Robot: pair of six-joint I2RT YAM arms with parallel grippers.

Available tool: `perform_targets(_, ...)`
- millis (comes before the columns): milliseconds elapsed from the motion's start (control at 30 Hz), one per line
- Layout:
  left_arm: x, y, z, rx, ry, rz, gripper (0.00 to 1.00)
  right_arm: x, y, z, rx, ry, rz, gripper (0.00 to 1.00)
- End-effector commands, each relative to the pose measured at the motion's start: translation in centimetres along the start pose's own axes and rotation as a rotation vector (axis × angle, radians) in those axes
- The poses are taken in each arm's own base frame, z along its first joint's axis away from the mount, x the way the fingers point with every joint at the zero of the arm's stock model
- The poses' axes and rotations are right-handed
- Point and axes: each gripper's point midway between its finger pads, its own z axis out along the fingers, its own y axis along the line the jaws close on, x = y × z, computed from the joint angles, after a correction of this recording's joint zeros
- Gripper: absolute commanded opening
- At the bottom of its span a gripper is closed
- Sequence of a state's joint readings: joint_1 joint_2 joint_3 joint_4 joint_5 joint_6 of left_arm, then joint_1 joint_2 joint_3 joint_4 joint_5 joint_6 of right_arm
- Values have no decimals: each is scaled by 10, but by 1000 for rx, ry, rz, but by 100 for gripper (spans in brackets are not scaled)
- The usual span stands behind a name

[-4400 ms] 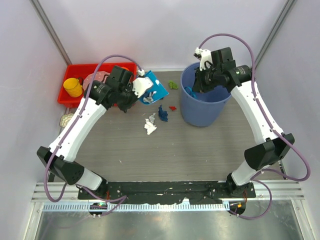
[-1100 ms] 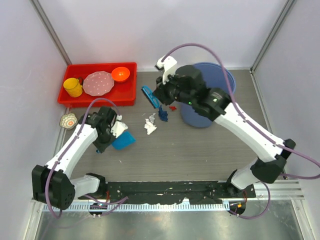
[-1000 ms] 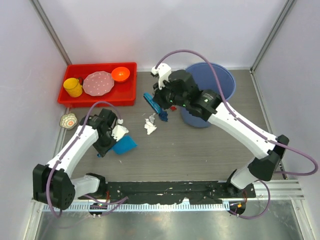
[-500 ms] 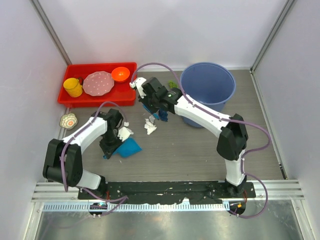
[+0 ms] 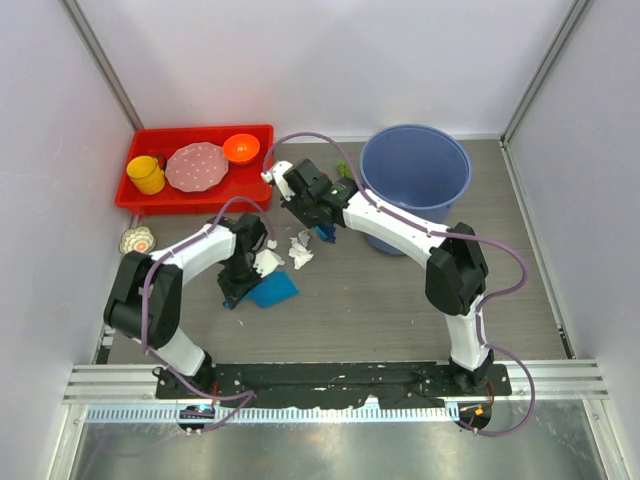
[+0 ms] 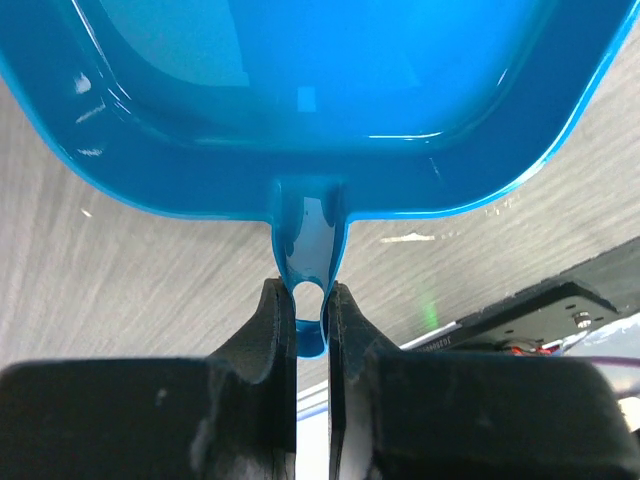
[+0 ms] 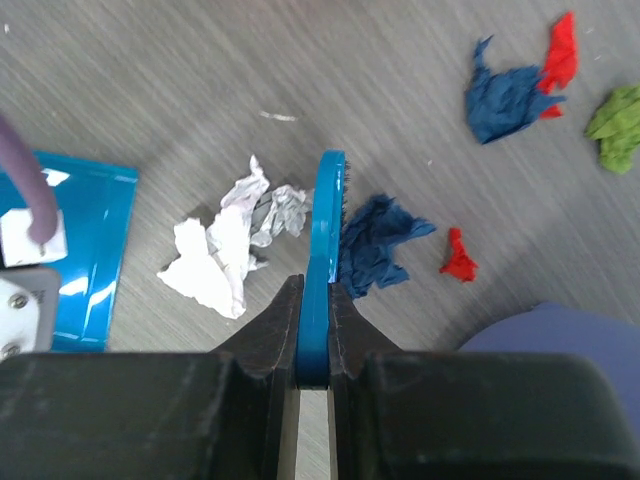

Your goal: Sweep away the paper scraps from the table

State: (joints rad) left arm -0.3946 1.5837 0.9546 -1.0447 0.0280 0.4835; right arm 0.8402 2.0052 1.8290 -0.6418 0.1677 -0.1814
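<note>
Paper scraps lie on the table: a white and grey clump, a dark blue bit and a red bit right of the brush. Farther off lie another dark blue bit, a red one and a green one. My right gripper is shut on the blue hand brush, which stands between the white clump and the dark blue bit. My left gripper is shut on the handle of the blue dustpan, which lies on the table just left of the white clump.
A blue bin stands at the back right, close behind the right arm. A red tray at the back left holds a yellow cup, a pink plate and an orange bowl. A small patterned dish sits at the left edge. A metal rail runs along the near edge.
My right arm swung from the bin over to the scraps and lowered the brush among them. My left arm brought the dustpan forward, then slid it right toward the white clump.
</note>
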Motion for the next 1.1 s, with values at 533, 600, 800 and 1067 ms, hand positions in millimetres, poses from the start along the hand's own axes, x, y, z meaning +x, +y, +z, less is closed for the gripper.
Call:
perform_targets(533,-58,11,-1,11,-107,-28,0,-16,86,-36,-433,-115,401,1)
perform_targets(600,-60,11,-3,12,-118,-28,0,-24,85,-49,-446,-154,431,1)
perform_targets(800,-71,7,-15,48,-199,-33,0,-33,83,-75,-457,-189,408,1)
perform_targets(1067,-86,9,-34,47,-320,-58,0,-60,10,-122,-128,-300,356,1)
